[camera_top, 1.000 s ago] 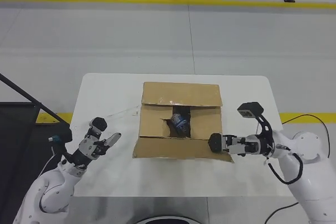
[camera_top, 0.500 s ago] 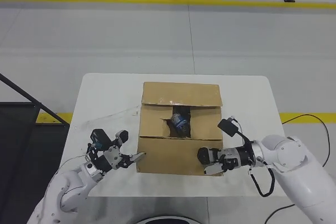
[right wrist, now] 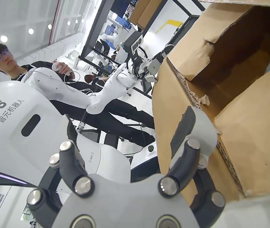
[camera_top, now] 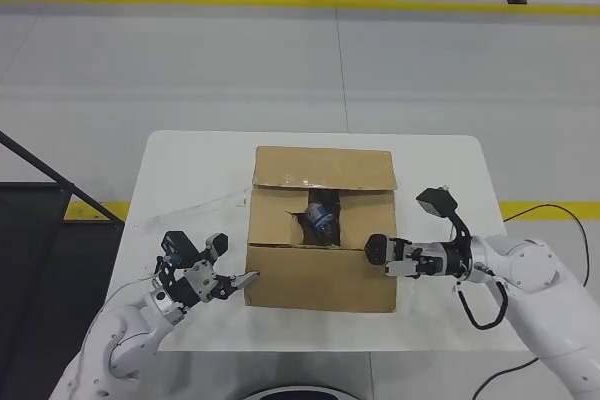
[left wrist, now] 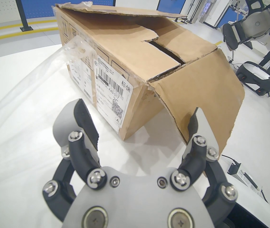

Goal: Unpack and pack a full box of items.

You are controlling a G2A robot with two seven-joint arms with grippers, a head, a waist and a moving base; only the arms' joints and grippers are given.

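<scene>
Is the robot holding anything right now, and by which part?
Nothing looks clamped. The left gripper is open at a corner of the box's front flap; the right gripper is open too, one of its fingers against that flap's other end.

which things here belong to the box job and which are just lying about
Job in hand:
cardboard box
its near flap
blue item inside it
left gripper and right gripper, both open at that flap

Lying about:
clear plastic strip clinging to the box side
dark panel beside the table
</scene>
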